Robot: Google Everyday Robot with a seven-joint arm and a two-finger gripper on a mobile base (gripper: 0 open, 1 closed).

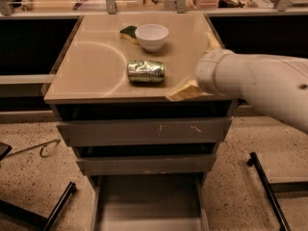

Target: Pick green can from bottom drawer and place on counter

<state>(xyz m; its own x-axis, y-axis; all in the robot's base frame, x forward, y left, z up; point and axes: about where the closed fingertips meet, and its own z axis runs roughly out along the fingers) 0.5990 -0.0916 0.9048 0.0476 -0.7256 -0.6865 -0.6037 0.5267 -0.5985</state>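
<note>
The tan desk (91, 71) fills the middle of the room, glossy, with a pale arc of reflection across its left half. A thick white arm (264, 88) reaches in from the right over the desk's front right corner. Below, under two shut grey drawer fronts (144, 131), the bottom drawer (149, 201) stands pulled out, its plain grey floor showing. The pincer (190, 65) hangs at the desk's right edge, its yellowish fingers (185, 91) spread wide with nothing between them. A white bowl (151, 35) sits toward the back. The green can (146, 71) lies on its side on the desk, in front of the bowl and apart from the pincer. A green-and-yellow sponge (128, 32) lies just beside the bowl's left.
</note>
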